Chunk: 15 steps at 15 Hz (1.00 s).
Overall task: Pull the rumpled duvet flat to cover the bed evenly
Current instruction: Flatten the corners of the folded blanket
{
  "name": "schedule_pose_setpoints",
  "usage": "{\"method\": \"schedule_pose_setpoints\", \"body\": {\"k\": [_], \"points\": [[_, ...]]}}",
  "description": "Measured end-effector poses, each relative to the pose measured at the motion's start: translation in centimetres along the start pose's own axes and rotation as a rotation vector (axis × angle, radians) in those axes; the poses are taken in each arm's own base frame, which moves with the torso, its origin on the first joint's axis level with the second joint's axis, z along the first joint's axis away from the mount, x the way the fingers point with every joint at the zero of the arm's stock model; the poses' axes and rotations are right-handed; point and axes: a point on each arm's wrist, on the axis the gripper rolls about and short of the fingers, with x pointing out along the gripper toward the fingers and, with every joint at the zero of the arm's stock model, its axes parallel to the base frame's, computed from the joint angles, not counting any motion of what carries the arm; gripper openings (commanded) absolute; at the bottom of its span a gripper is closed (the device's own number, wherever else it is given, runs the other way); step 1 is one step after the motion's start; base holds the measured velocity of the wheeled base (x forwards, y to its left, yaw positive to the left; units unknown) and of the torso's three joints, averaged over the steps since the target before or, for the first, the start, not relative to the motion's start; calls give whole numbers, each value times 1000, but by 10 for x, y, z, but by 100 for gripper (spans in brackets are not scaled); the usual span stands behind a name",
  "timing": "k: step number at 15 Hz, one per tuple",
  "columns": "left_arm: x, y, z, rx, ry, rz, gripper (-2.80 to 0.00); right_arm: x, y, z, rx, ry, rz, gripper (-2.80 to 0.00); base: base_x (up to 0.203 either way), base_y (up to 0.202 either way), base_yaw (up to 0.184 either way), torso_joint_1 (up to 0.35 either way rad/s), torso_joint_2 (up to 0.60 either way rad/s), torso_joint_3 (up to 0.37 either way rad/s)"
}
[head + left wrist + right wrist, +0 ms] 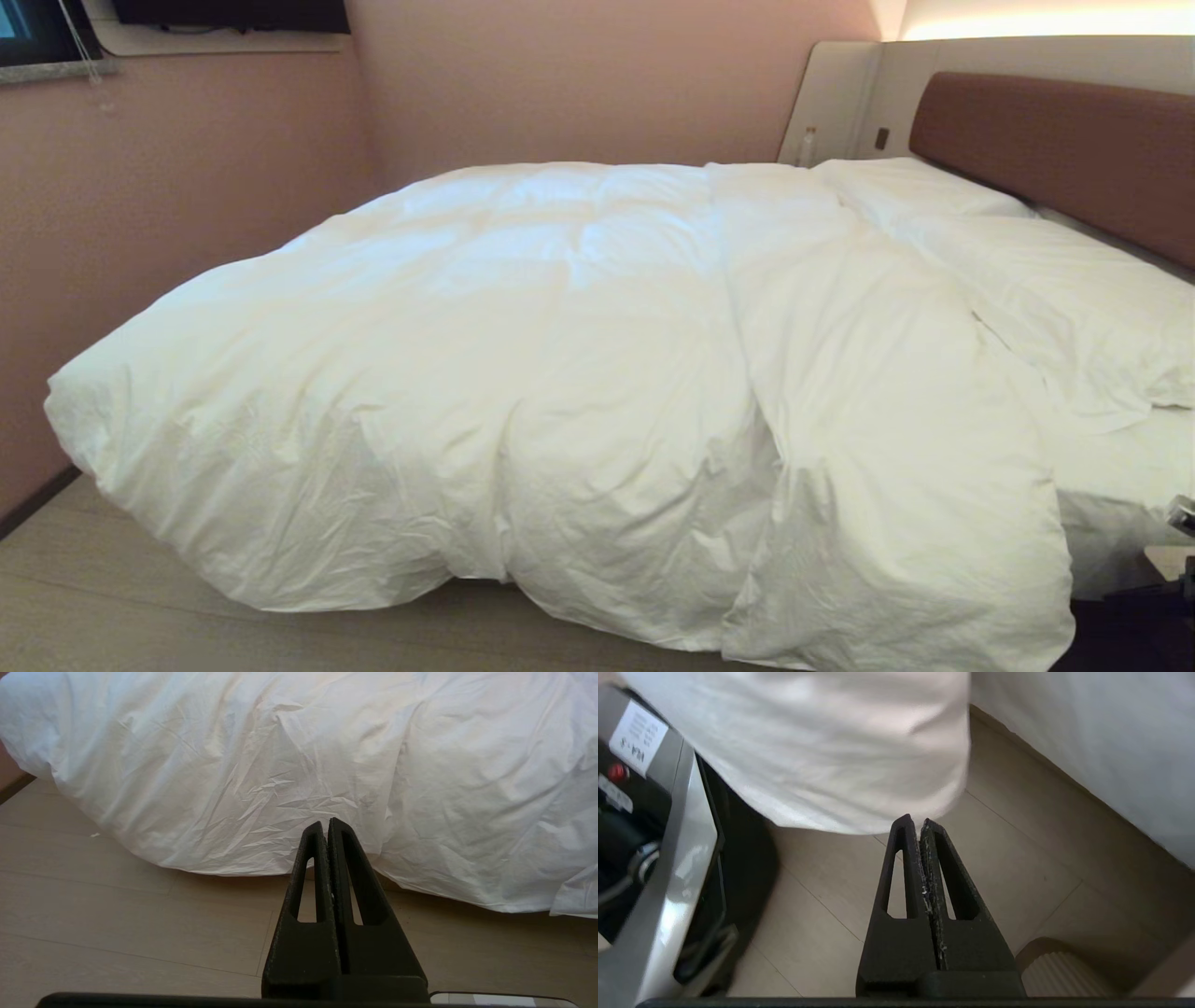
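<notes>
The puffy white duvet (pixel 579 373) lies heaped over the bed (pixel 1046 140), its near edge hanging down to the floor, with a thick fold running along its right side. My left gripper (pixel 325 823) is shut and empty, held low above the floor just short of the duvet's hanging edge (pixel 261 812). My right gripper (pixel 915 822) is also shut with nothing in it, pointing down at the floor beside a hanging corner of the duvet (pixel 831 756). Only my right gripper shows in the head view.
Two white pillows (pixel 1055 280) lie by the brown headboard. Pink walls close in the far and left sides. Pale wood floor (pixel 112 597) runs along the bed's near side. My own base (pixel 649 858) and a ribbed beige object (pixel 1059 970) stand near the right gripper.
</notes>
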Motion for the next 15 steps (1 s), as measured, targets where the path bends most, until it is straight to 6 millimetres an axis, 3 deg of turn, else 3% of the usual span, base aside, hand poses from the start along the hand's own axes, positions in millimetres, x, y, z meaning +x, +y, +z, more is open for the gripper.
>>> {"method": "schedule_pose_setpoints", "body": {"k": [9,10,15], "points": [[0,0,0,0,0,0,-280,23,4,17,-75,11,62,-280,0,0,0,0,0,0],[0,0,0,0,0,0,-280,24,3,17,-77,12,62,0,0,0,0,0,0,0],[0,0,0,0,0,0,-280,17,5,25,-91,-29,48,0,0,0,0,0,0,0]]}}
